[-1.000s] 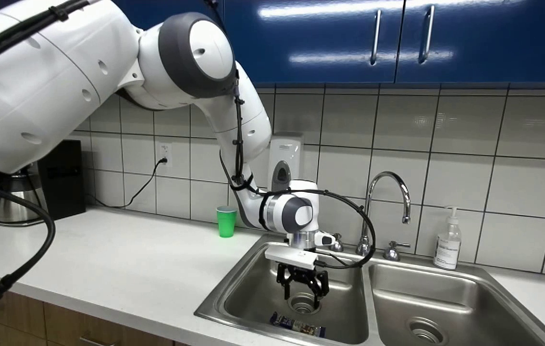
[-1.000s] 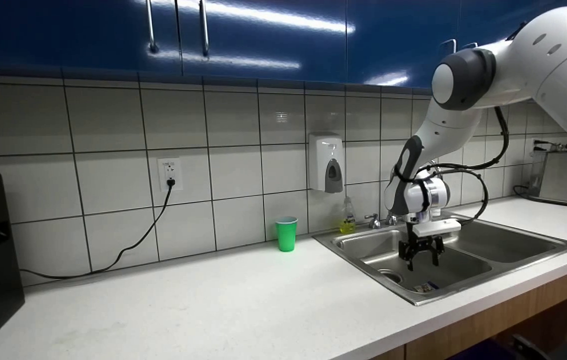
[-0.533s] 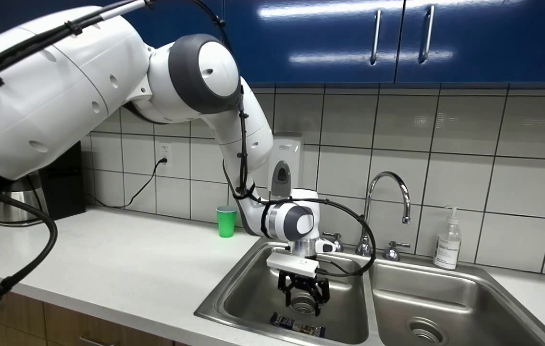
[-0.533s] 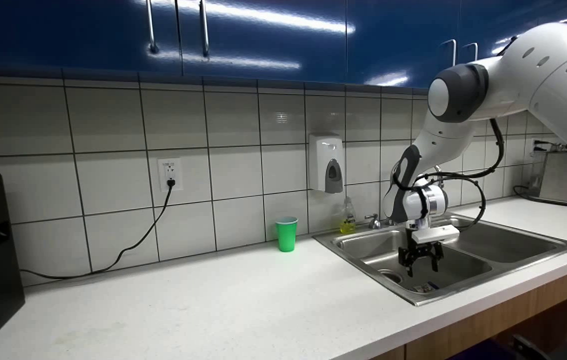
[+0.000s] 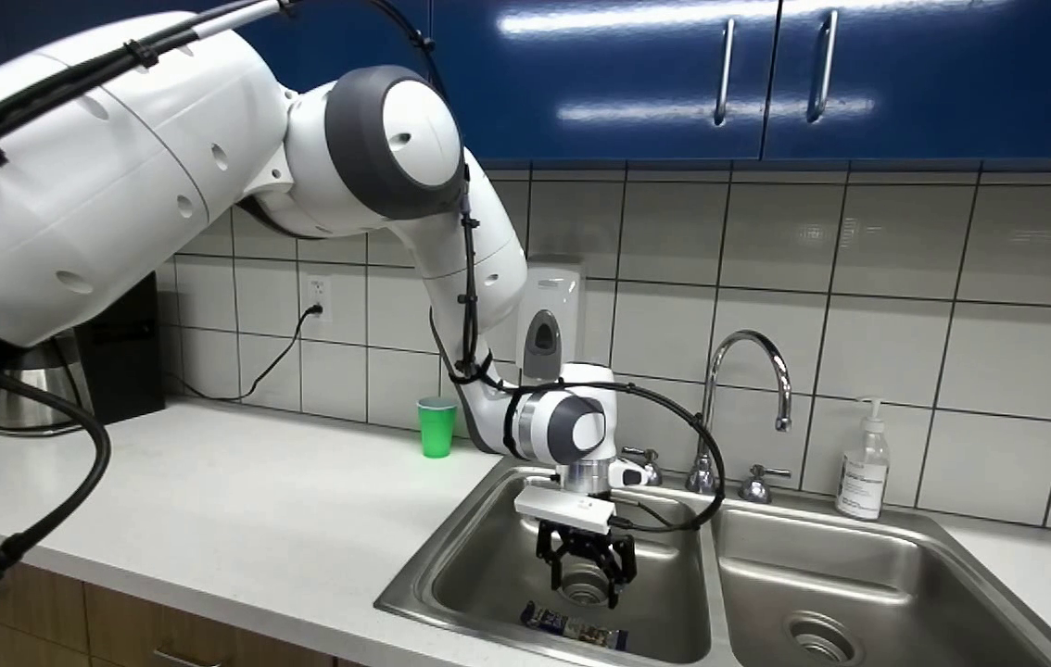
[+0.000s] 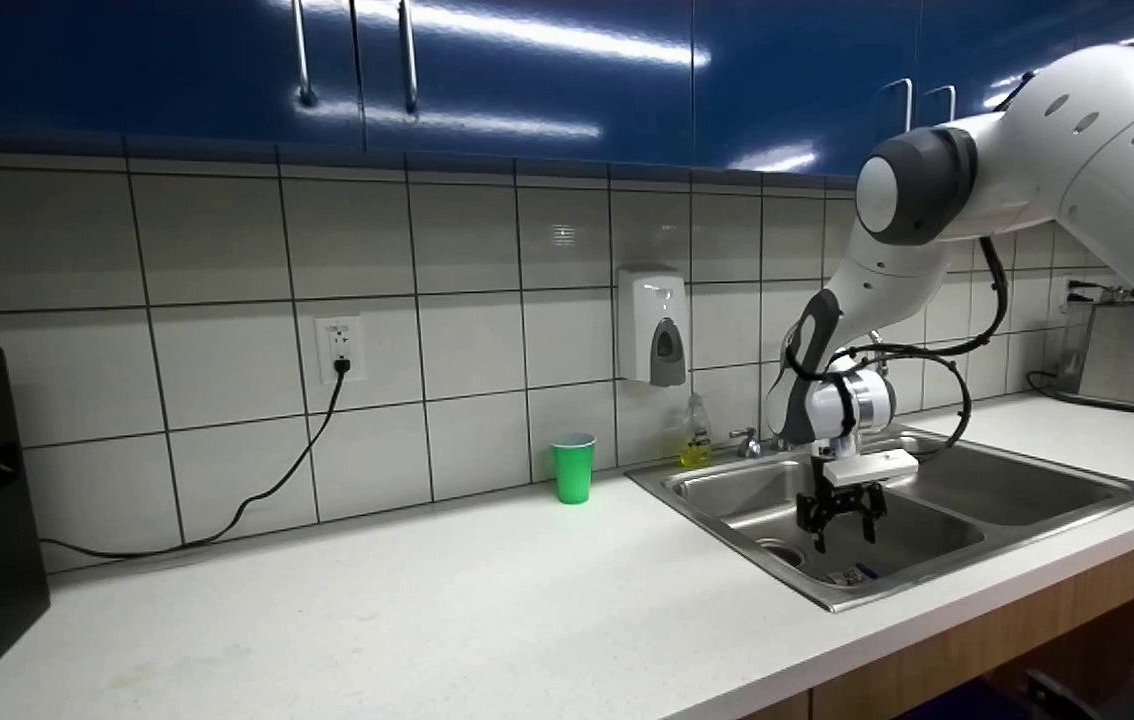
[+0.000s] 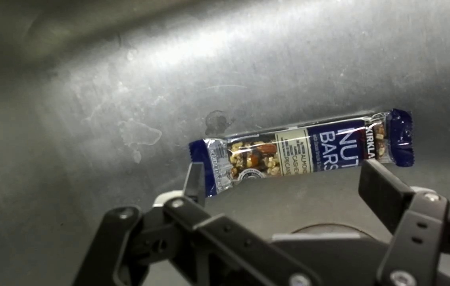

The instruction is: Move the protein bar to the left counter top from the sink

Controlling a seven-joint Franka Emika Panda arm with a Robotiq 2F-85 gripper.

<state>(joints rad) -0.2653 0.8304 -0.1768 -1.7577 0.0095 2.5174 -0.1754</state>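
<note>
Wrist view shows me the gripper (image 7: 283, 169) released, its jaws spread well apart, and the protein bar (image 7: 300, 147) lying label-up on bare steel. In an exterior view I find that bar at the bottom of the sink (image 5: 715, 593), in the basin (image 5: 674, 607) beside the left counter top (image 5: 238, 509), between the round drain (image 5: 583, 593) and the front edge; the gripper hangs above it, apart. In an exterior view I make out only a small part of the bar, while a green cup (image 6: 573, 470) stands upright on the left counter top.
</note>
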